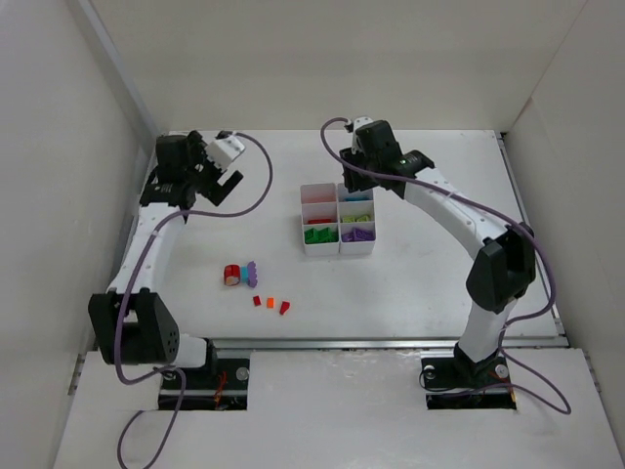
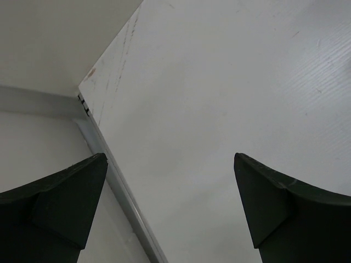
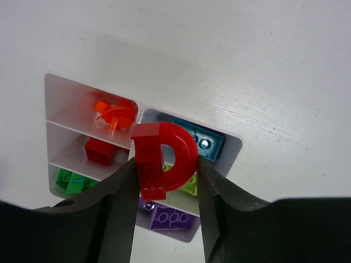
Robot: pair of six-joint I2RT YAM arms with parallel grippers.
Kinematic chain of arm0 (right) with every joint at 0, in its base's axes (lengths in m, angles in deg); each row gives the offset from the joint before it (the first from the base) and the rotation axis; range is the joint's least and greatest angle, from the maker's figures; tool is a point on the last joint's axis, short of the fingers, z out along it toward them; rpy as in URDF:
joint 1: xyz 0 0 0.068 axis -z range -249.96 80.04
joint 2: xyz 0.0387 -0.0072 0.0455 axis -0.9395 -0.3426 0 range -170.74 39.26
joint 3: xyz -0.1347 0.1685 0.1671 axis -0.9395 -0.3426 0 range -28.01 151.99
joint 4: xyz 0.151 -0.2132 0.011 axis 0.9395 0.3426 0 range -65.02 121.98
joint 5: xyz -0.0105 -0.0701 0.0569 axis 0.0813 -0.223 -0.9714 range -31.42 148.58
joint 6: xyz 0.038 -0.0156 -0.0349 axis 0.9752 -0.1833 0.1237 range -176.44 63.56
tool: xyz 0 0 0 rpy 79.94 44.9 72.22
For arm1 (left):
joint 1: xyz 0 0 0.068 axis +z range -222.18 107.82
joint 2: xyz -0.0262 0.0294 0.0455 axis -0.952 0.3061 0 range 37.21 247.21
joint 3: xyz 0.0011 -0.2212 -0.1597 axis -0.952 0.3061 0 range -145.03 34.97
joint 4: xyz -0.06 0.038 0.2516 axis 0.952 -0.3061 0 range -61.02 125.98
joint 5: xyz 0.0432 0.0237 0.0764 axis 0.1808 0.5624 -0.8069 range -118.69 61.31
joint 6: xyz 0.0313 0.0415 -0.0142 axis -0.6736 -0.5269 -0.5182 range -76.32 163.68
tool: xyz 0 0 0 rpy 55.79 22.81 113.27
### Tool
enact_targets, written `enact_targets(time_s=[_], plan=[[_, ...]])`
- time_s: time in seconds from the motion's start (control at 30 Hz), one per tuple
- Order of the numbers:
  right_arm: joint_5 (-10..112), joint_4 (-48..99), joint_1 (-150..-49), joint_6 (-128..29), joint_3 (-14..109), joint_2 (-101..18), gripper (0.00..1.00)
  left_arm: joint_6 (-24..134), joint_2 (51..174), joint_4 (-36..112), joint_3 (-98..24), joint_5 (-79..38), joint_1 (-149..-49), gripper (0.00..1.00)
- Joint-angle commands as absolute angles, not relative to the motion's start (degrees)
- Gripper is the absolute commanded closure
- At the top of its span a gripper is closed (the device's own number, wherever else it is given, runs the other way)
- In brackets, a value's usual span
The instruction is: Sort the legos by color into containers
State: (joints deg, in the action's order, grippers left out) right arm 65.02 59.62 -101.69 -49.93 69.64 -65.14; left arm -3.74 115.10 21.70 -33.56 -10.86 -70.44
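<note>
Right gripper [image 3: 165, 170] pinching a red arch brick [image 3: 148, 156] above the tray [image 1: 339, 219]; left gripper [image 2: 170, 159] spread wide.

Table [image 1: 420, 283]: left arm sits out at 10 o'clock, its fingers far apart over bare surface near the table's edge. Right arm reaches in from 4 o'clock and hangs over the 12 o'clock end of the tray, fingers clamped on both sides of the arch. Tray sits near table centre. Its 9 o'clock column holds orange, red and green, 12 to 6; its 3 o'clock column holds cyan, yellow-green and purple. At 7 o'clock from the tray, well apart, is a mixed clump [image 1: 239, 274] of red, cyan and purple pieces. At the clump's 5 o'clock, near it, are three tiny bits [image 1: 270, 301]: two red, one orange.
</note>
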Motion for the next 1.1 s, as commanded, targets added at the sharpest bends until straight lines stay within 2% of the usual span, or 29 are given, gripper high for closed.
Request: enact_targets(time_s=[0.0, 0.2, 0.4, 0.73, 0.8, 0.93, 1.07], plan=[[66.1, 54.3, -100.3, -49.1, 68.8, -62.0, 1.0, -3.9, 118.0, 23.2, -39.5, -16.8, -74.7, 0.0], [66.6, 53.3, -96.6, -49.1, 68.2, -60.9, 1.0, 5.0, 123.3, 24.8, -44.6, -23.8, -81.5, 0.0], [67.8, 52.8, -91.5, -49.1, 65.8, -57.6, 1.0, 5.0, 128.0, 24.7, -45.2, -42.0, -90.3, 0.0], [67.5, 47.8, -87.9, -49.1, 57.0, -52.1, 1.0, 22.5, 134.1, 25.2, -45.9, -62.2, -94.2, 0.0], [67.5, 47.1, -87.9, -49.1, 55.5, -51.5, 1.0, 24.6, 134.6, 22.9, -47.2, -61.3, -94.2, 0.0], [68.0, 47.1, -87.9, -48.5, 54.1, -50.2, 1.0, 26.7, 132.3, 21.8, -46.6, -52.4, -94.2, 0.0], [68.5, 47.7, -87.9, -48.0, 52.9, -49.1, 1.0, 28.8, 131.2, 21.8, -45.4, -50.2, -95.2, 0.0]])
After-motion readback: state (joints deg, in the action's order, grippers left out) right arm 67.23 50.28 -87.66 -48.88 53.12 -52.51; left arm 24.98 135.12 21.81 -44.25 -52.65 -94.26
